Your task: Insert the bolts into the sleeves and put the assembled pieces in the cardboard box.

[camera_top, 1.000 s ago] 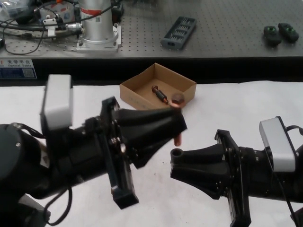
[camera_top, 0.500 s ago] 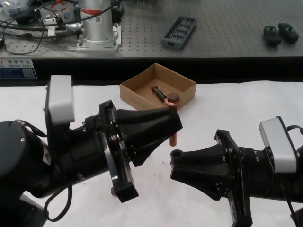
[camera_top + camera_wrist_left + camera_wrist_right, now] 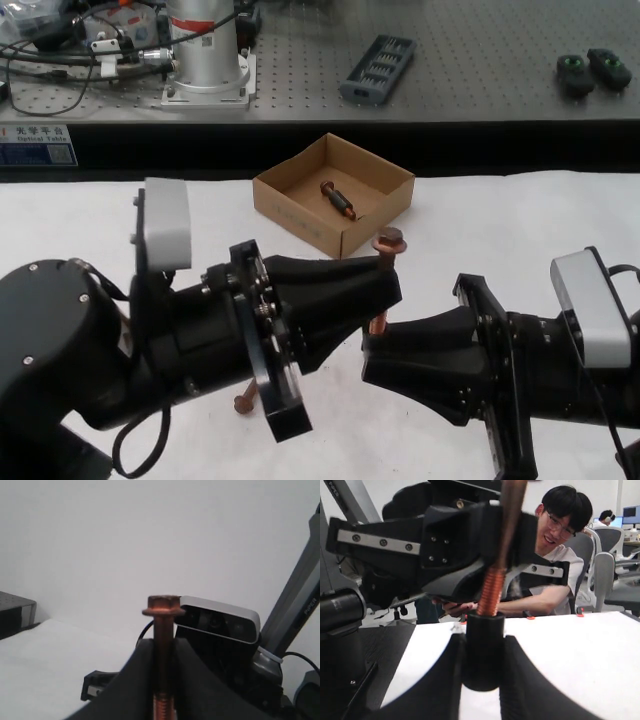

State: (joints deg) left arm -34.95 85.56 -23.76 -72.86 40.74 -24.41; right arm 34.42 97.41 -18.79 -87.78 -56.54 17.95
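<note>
Bolt (image 3: pixel 161 630) meeting sleeve (image 3: pixel 482 645) above counter (image 3: pixel 500 230).
Left pincer (image 3: pixel 386 285) grips the upright bolt; right pincer (image 3: pixel 481 675) grips the sleeve, threaded tip at its mouth. Beyond sits the cardboard box (image 3: pixel 290 205), well apart.

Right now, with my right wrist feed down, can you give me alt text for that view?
The right gripper holds a black sleeve upright, and the threaded tip of a copper bolt meets the sleeve's top opening. The left gripper grips the bolt higher up, holding it slightly tilted.
</note>
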